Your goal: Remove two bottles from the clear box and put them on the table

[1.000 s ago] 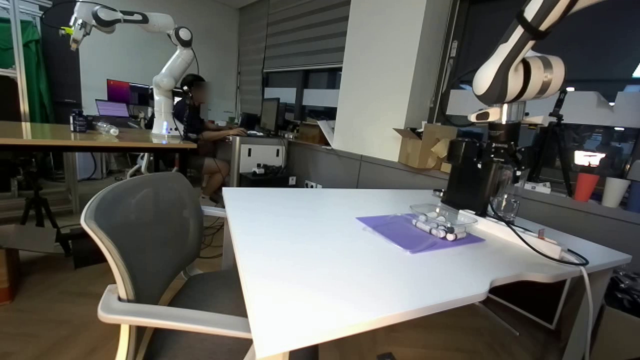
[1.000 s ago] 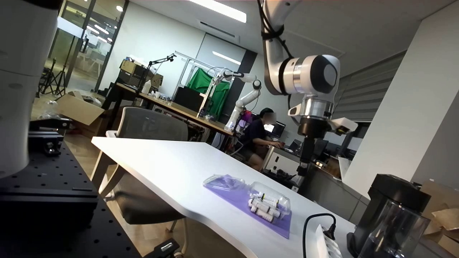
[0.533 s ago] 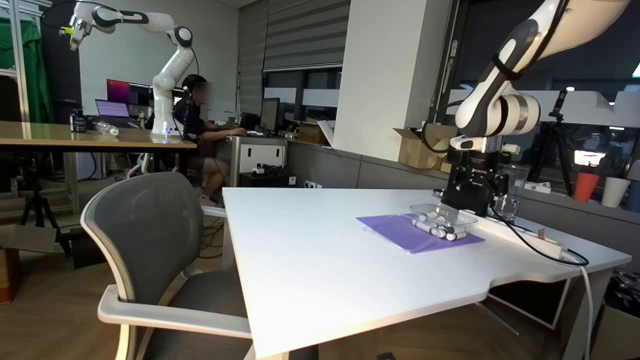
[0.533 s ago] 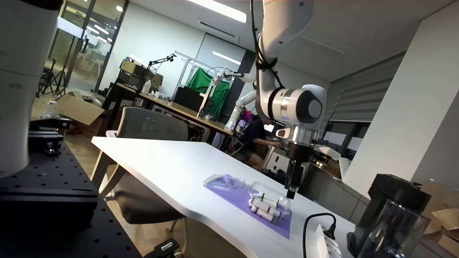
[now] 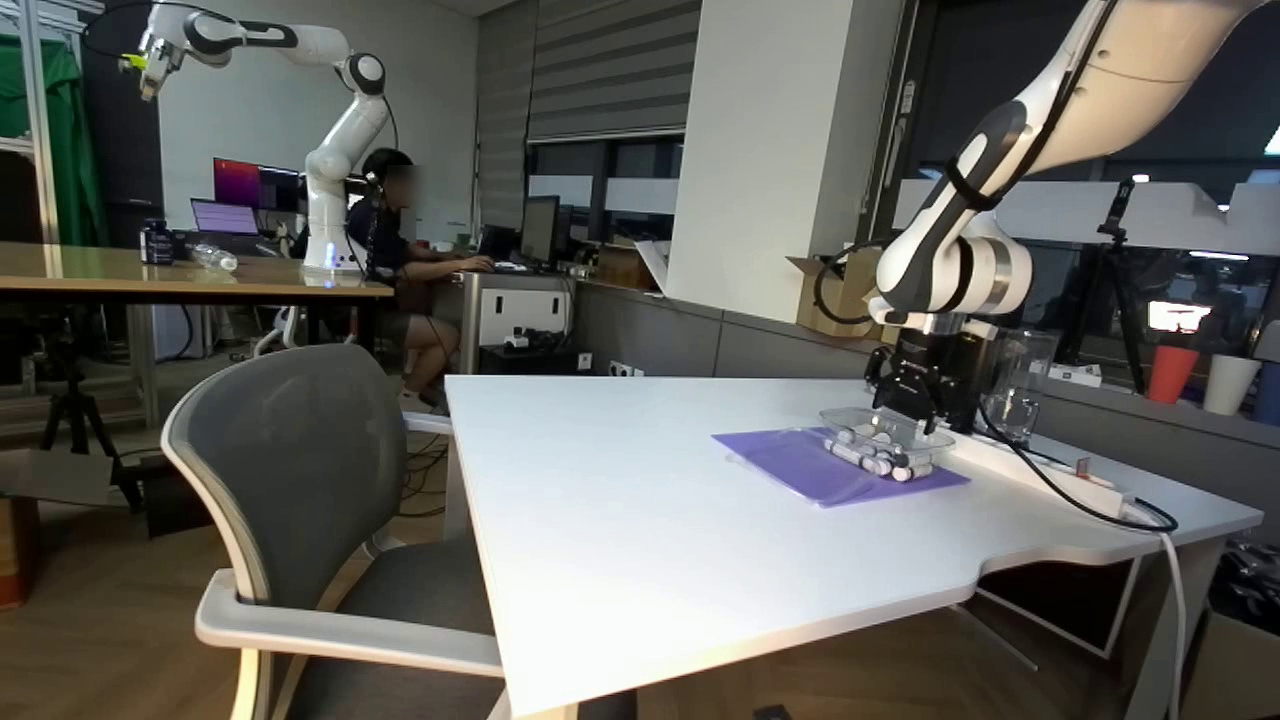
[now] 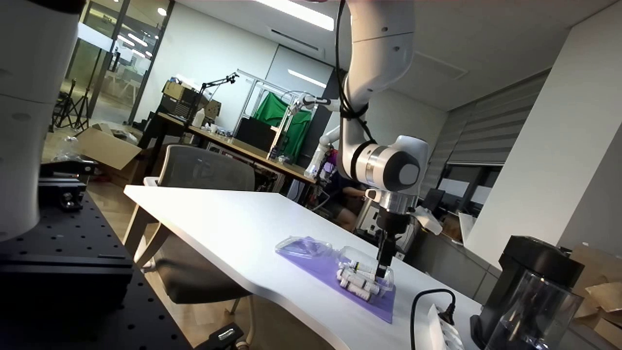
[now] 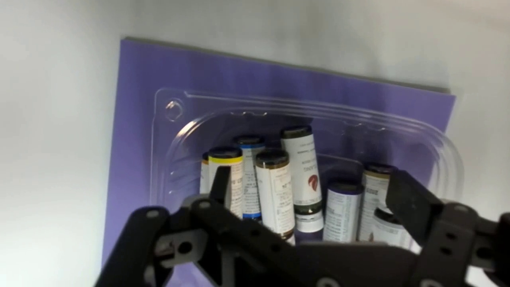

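Gripper [image 7: 311, 187] is over the clear box [image 7: 190, 126], jaws spread wide & unclenched, w/ several bottles [image 7: 275, 193] showing btwn its fingers [image 7: 220, 184] in the wrist view. One finger overlaps the yellow-banded bottle [image 7: 236, 185]; can't tell re: contact. All bottles in sight are in the box, lying close together, some on top of others (labels mostly too blurry to read, tho one has a red logo). The arm [image 6: 351, 140] reaches in from above, wrist pointing down, & in both exterior views the tips overlap the box's rim, contact unclear. Box sits on the purple mat [image 7: 131, 119], which is flat on the white table [image 5: 640, 560]. A clear plastic piece [image 6: 306, 248] is also on the mat beside the box; can't tell if joined to it. Nearby on the table: white power strip [image 6: 440, 334] w/ a black plug [image 6: 446, 316] in it, & a black machine [image 6: 534, 256], upright. Gray chair [image 5: 300, 470] at the table's edge. In the bkgd, a seated person [image 5: 402, 247] & another white arm [image 5: 335, 165] on a wood-topped desk [image 5: 130, 272].
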`<act>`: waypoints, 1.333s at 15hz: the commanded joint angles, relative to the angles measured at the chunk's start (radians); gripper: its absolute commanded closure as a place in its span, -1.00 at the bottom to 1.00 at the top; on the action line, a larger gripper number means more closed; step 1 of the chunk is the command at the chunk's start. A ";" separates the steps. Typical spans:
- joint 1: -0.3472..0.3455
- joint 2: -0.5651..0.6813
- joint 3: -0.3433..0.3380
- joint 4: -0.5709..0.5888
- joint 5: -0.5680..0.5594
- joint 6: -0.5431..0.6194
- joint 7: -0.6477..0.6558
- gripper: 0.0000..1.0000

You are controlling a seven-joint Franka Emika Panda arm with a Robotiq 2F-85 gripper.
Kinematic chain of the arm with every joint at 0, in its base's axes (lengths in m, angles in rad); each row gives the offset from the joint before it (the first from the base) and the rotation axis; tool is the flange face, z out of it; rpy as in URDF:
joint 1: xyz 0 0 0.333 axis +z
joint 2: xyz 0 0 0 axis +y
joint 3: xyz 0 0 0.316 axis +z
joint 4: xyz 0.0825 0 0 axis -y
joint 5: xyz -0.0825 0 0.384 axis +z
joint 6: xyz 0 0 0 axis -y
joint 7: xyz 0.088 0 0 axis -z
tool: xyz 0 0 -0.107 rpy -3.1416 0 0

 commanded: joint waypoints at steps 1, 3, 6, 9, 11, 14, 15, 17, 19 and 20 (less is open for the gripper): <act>-0.011 0.036 0.031 0.036 0.019 0.040 -0.010 -1.00; -0.013 0.045 0.043 0.035 0.017 0.056 -0.012 -1.00; -0.013 0.057 0.056 0.035 0.013 0.067 -0.015 -1.00; -0.009 0.075 0.060 0.044 0.010 0.058 -0.012 -1.00; -0.007 0.087 0.062 0.056 0.011 0.034 -0.011 -1.00; -0.003 0.107 0.058 0.074 0.009 0.012 -0.010 -0.52; -0.001 0.112 0.057 0.082 0.008 0.005 -0.011 -0.46; 0.001 0.119 0.055 0.096 0.008 -0.009 -0.011 -0.18; 0.003 0.121 0.052 0.106 0.011 -0.027 -0.007 0.09; 0.005 0.122 0.050 0.113 0.012 -0.041 -0.006 0.18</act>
